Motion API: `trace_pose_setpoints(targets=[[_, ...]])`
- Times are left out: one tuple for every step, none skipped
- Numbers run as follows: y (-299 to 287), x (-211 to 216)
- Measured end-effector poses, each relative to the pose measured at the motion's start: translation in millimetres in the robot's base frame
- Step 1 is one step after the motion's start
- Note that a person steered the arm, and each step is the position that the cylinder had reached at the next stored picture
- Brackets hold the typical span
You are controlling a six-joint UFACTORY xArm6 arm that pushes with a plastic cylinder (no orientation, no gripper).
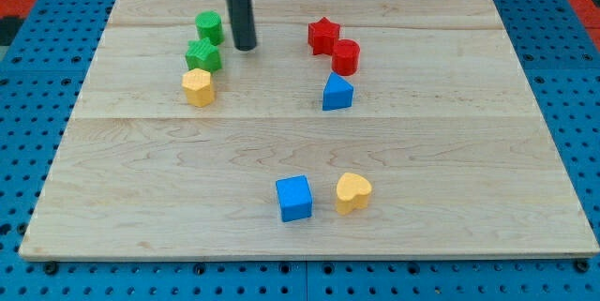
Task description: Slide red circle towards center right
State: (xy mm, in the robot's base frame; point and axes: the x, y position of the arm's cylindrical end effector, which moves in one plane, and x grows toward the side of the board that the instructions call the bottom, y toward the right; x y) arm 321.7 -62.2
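Tool: bare rod, no jaws; my tip (245,47) rests beside the green blocks (204,42). Red circle (346,56) lies at 3 o'clock; I should circle to its 9 o'clock side, avoiding the red star (323,35).

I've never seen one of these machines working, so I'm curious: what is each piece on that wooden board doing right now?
my tip: down on the board, just right of both green blocks.
green circle: resting.
green star: resting.
yellow hexagon: resting.
red star: touching red circle.
red circle: unpushed.
blue triangle: resting.
blue cube: resting.
yellow heart: resting.
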Motion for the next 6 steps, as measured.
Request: trace_pose_setpoints(targets=[[52, 7], [89, 18], [121, 12], [136, 12], [140, 24], [157, 39]])
